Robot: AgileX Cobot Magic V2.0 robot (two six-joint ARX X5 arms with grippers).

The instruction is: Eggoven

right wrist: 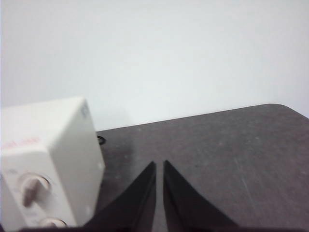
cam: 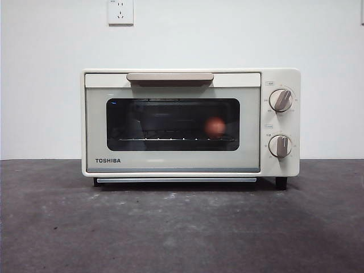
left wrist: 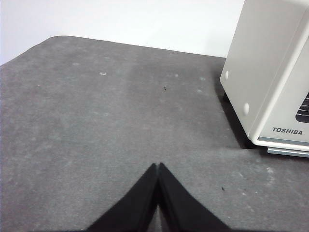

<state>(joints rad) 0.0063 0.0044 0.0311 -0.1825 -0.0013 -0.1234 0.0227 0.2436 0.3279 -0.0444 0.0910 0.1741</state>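
The cream TOSHIBA toaster oven (cam: 190,122) stands in the middle of the table with its dark glass door shut and its beige handle (cam: 170,77) up. The reddish-brown egg (cam: 215,127) sits inside on the rack, right of centre, seen through the glass. My left gripper (left wrist: 159,166) is shut and empty, above the mat to the left of the oven (left wrist: 270,72). My right gripper (right wrist: 159,164) is shut and empty, to the right of the oven's knob side (right wrist: 48,159). Neither gripper shows in the front view.
The oven has two knobs (cam: 281,100) on its right panel. A dark grey mat (cam: 182,227) covers the table before the oven. A white wall with a socket (cam: 120,11) stands behind.
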